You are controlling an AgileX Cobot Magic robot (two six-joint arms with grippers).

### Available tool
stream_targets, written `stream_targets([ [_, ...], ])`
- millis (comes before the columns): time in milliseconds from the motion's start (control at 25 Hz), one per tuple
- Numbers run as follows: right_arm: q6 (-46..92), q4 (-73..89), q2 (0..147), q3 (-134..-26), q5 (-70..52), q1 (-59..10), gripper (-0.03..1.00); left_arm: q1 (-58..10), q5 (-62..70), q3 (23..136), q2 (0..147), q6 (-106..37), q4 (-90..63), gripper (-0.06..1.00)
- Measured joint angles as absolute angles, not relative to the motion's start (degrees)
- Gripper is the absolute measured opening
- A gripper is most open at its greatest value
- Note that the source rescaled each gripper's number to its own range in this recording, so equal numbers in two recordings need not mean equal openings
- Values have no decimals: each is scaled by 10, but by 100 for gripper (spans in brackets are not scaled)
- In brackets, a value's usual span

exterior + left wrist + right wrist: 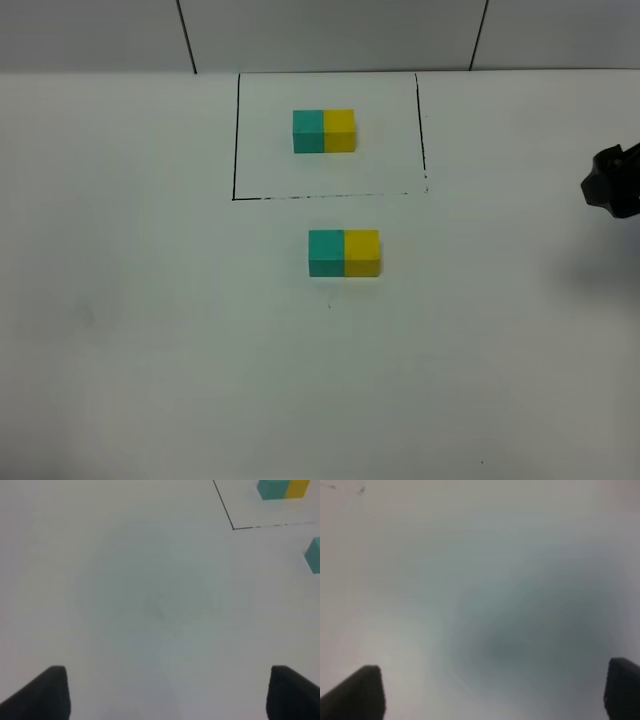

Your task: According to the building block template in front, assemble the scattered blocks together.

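The teal cube (326, 252) and yellow cube (362, 251) are sitting joined side by side on the desk (130, 330), just in front of the framed template (324, 131). The left hand (165, 692) and right hand (492, 692) are both hovering spread wide, gripping nothing.

Framed template bar (324, 131), teal left, yellow right; just below the frame, loose teal cube (326, 253) touches yellow cube (362, 253).
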State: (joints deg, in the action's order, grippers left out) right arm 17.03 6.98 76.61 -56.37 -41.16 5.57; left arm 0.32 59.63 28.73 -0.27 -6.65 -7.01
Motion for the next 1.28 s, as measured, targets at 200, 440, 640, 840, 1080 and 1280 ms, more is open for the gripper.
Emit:
stream_targets([
  [200,162,92,585,-467,-435,56,100,3,596,287,-3,-67,-64,68],
  [440,154,96,391,-404,-521,56,100,3,596,287,-3,-67,-56,68],
  [640,106,86,276,-400,-591,56,100,3,596,287,-3,-67,-55,68],
  [840,80,74,188,-354,-596,56,100,3,596,287,-3,-67,-55,68],
  [1080,76,55,109,-299,-600,40,100,3,596,287,-3,-67,-54,68],
  [1280,74,51,42,-282,-607,25,100,3,596,287,-3,-67,-54,68],
])
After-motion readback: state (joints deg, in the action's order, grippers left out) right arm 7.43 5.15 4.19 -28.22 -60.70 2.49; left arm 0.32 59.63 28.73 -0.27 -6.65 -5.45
